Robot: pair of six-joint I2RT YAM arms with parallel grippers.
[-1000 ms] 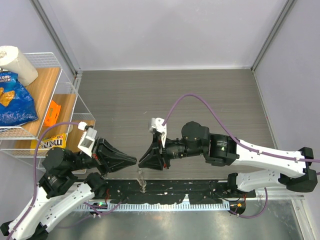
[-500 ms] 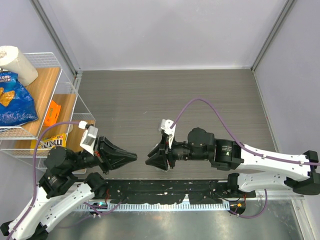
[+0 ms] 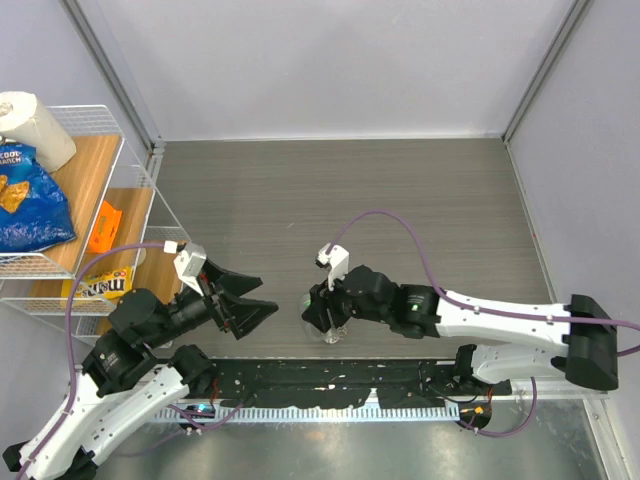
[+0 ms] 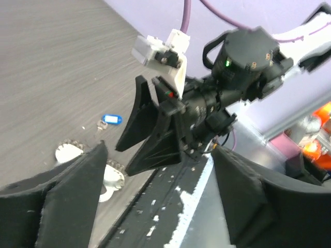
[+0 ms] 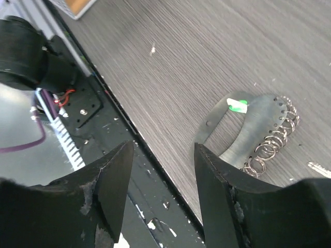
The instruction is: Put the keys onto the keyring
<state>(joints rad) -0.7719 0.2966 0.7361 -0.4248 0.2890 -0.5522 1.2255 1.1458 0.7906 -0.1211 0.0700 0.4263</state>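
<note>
The keyring [image 5: 247, 132] lies flat, strap looped, green key [image 5: 237, 106] at its edge, blue key [image 4: 110, 119] nearby.

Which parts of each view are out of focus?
Left wrist view: the left gripper's fingers blur in the foreground; the blue key is small yet clear. Right wrist view: the right gripper's fingers are soft; the strap and chain are sharp. Top view: sharp overall.

On the wire rack [image 3: 140, 190] at the far left, the blue chip bag [image 3: 30, 200] on the upper shelf reads "COOL RANCH" in white, and the yellow candy packet [image 3: 100, 284] lower down reads "m&m's".
</note>
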